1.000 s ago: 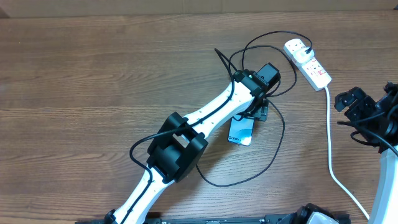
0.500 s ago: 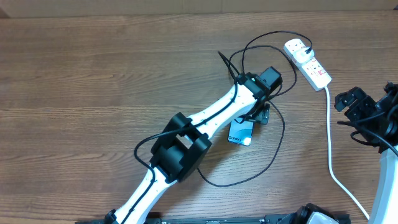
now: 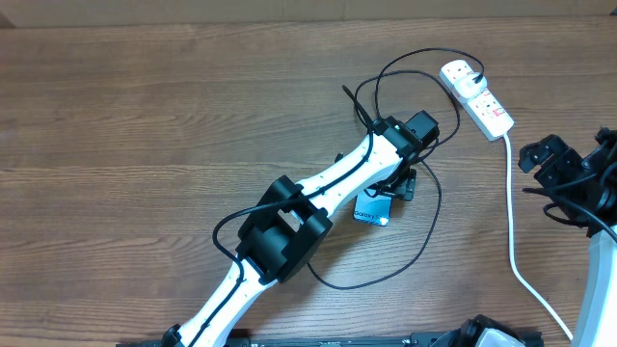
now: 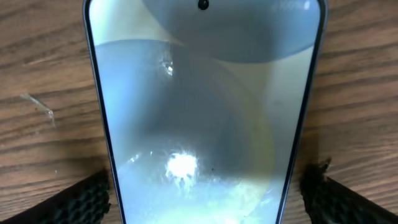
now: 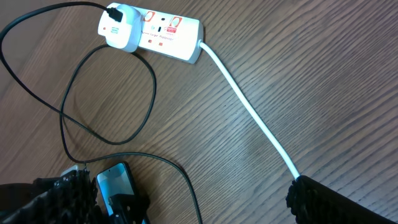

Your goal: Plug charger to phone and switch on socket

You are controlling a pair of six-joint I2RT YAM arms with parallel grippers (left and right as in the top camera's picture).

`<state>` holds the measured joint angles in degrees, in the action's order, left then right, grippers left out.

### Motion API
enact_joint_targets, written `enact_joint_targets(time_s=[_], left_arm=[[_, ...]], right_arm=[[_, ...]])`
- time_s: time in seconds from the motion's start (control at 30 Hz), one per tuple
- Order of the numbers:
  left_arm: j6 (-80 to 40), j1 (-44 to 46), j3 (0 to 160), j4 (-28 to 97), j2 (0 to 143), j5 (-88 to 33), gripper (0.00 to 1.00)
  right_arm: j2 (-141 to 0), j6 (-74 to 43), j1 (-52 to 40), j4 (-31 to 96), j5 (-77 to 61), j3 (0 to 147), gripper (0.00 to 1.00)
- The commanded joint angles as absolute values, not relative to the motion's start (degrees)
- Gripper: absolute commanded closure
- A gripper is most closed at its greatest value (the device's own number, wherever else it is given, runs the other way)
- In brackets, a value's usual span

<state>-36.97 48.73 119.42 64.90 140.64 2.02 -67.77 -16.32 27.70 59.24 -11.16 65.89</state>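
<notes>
Left gripper (image 4: 208,199) has crept further over the phone (image 4: 199,93), jaws open either side, so I'd guess a grab's next; right gripper (image 3: 542,162) sits wide open at 3 o'clock.

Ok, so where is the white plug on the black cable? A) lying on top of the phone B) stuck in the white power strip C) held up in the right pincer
B: the white plug sits pushed into the end outlet of the socket, which lies flat on the table.
</notes>
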Motion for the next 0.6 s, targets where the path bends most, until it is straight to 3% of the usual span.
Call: enact_joint_targets(time_s=[0.0, 0.1, 0.57], left_arm=[[-35.77, 48.62, 119.61, 65.67, 142.61, 2.59, 0.1], [-35.73, 48.25, 119.61, 65.78, 142.91, 2.55, 0.16], [-35.51, 47.22, 118.96, 66.63, 143.17, 1.48, 0.25]], right_arm=[[-67.31, -16.27, 27.92, 59.07, -10.96, 67.88, 0.0], [-67.31, -16.27, 27.92, 59.07, -10.96, 67.88, 0.0], [-67.31, -16.27, 27.92, 59.09, -10.96, 67.88, 0.0]])
